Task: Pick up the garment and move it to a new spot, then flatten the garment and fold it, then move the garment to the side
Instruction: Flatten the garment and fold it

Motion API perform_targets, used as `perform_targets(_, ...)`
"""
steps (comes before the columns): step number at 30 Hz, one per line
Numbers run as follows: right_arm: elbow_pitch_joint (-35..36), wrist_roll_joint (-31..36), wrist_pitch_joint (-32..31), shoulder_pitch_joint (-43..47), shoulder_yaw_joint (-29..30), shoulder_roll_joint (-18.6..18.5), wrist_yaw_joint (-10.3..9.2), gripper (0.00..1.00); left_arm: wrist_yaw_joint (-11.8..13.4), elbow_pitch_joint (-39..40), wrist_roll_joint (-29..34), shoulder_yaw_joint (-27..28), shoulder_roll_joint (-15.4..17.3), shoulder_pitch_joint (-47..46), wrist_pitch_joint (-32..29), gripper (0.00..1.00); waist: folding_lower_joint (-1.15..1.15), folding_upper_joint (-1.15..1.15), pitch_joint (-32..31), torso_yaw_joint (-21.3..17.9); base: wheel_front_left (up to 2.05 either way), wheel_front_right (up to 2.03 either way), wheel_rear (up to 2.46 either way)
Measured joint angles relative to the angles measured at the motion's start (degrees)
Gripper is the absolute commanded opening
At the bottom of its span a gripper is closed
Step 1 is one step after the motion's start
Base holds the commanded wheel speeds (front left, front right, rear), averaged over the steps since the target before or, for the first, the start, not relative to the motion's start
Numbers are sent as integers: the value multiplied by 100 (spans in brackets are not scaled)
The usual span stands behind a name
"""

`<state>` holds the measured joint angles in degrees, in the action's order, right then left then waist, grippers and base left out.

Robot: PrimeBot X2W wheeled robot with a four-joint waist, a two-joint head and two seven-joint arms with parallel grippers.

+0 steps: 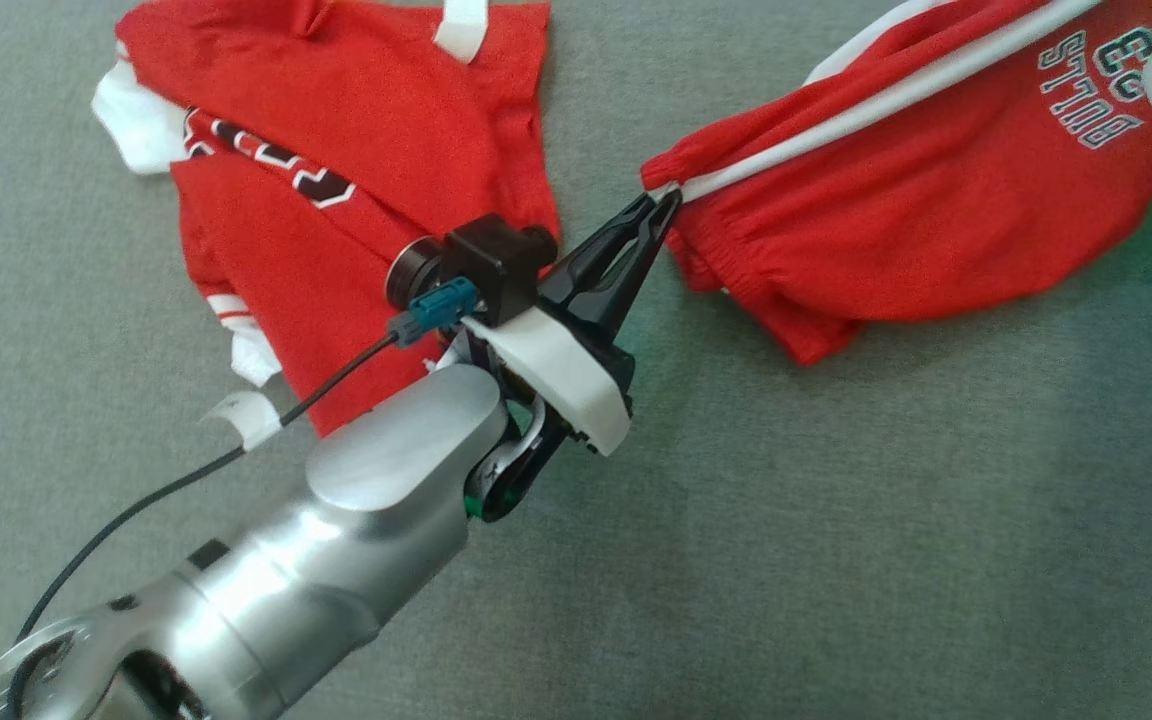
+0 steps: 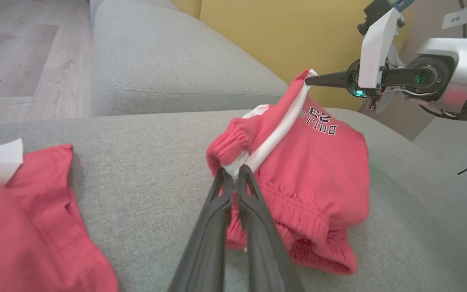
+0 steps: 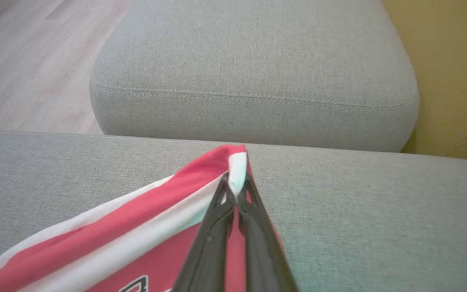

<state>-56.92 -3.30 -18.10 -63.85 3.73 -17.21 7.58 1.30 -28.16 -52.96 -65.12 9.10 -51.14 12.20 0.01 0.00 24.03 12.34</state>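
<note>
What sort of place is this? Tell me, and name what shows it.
Probably a living room, or a room set up like one: a grey fabric sofa with stitched cushions, a wood-plank floor beside it and yellow back cushions behind. The red shorts rest partly on the sofa.

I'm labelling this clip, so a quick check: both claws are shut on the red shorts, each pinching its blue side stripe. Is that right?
Not quite: the side stripe is white, not blue. The rest holds: the left claw and the right claw are shut on the red shorts, each pinching that stripe. The left wrist view shows it.
</note>
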Motion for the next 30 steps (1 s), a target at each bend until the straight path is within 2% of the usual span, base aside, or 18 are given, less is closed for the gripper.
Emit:
perform_targets(4,-350,115,157,-204,33,-21,0,0,-87,-192,9,9,-138,-73,56,0,0,0,167,144,0,0,0)
perform_targets(5,-409,174,232,-220,76,-35,0,33,-86,-245,36,3,-165,-87,56,0,0,0,193,166,0,0,0)
perform_targets(6,-458,254,309,-238,129,-53,0,100,-77,-307,136,-16,-185,-116,59,20,0,0,217,184,0,0,0)
perform_targets(7,-533,320,313,-264,170,-74,0,100,-68,-353,230,-25,-204,-151,91,63,0,0,237,199,0,0,0)
perform_targets(8,-594,383,371,-281,198,-88,-1,100,-42,-388,277,-23,-225,-186,109,88,-1,0,258,209,0,0,0)
perform_targets(9,-638,398,456,-303,257,-98,-1,100,-2,-437,288,-9,-244,-207,129,100,-1,0,275,215,0,0,0)
perform_targets(15,-824,393,938,-636,1021,-89,-2,100,74,-622,361,125,-267,-209,200,100,0,0,254,165,0,0,0)
perform_targets(19,-869,399,1151,-711,1112,38,-3,100,130,-625,365,320,-252,-204,210,100,-1,0,149,109,0,0,0)
perform_targets(25,-856,324,1873,-645,927,232,-3,100,449,-323,714,1022,-62,81,225,100,-1,0,-273,-93,0,0,0)
perform_targets(28,-742,-16,2249,-398,714,346,-3,100,625,-44,951,1460,86,377,225,100,-2,0,-506,-204,0,0,0)
perform_targets(30,-648,-309,2428,-98,588,467,-3,100,836,200,1377,1690,233,578,225,100,-2,0,-676,-281,0,0,0)
